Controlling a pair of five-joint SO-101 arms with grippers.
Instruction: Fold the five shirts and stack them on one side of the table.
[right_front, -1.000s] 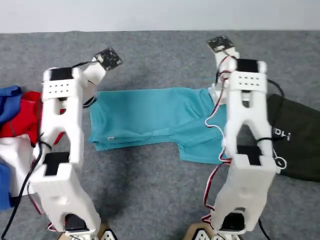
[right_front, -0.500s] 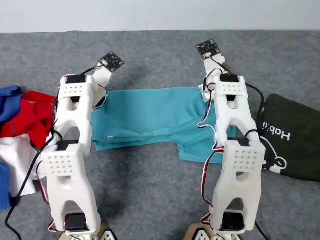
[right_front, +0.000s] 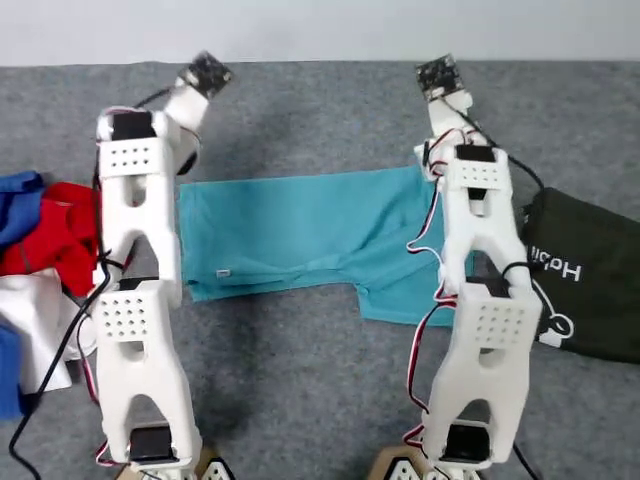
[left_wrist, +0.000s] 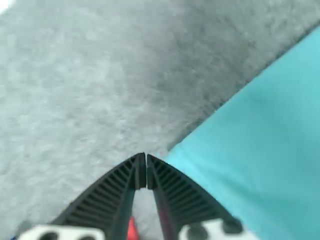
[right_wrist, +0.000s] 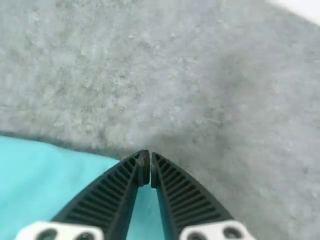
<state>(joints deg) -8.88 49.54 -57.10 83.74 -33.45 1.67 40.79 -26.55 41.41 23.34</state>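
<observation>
**Item 1, left gripper** (left_wrist: 145, 167): your ribbed fingers (left_wrist: 117, 192) are lying pressed together, tips sitting just beside the far corner of the teal shirt (left_wrist: 260, 150). You cannot tell whether any hem is caught between them.

**Item 2, right gripper** (right_wrist: 147, 165): its fingers (right_wrist: 175, 192) are also closing tip to tip, hovering at the far edge of the teal shirt (right_wrist: 40, 175), with grey table beyond.

**Item 3, teal shirt** (right_front: 300, 235): it is lying folded in half lengthwise mid-table, between the two arms.

**Item 4, open room:** a bare strip of table (right_front: 320, 110) is running from the shirt's far edge to the pale wall (right_front: 320, 30). More grey surface is lying open near you, between the arm bases.

**Item 5, side stock:** the red shirt (right_front: 60, 235), blue shirt (right_front: 18, 200) and white shirt (right_front: 35, 310) are crowding the left margin. A dark garment (right_front: 590, 280) is occupying the right.

**Item 6, change:** against half a second ago, the left arm (right_front: 135, 250) and right arm (right_front: 480, 260) are stretching farther toward the wall, and more of the shirt's far corners is showing.

**Item 7, obscured:** from above, the right arm is covering part of the teal shirt's right side. The picture edges are cutting off the blue shirt and the dark garment.
</observation>
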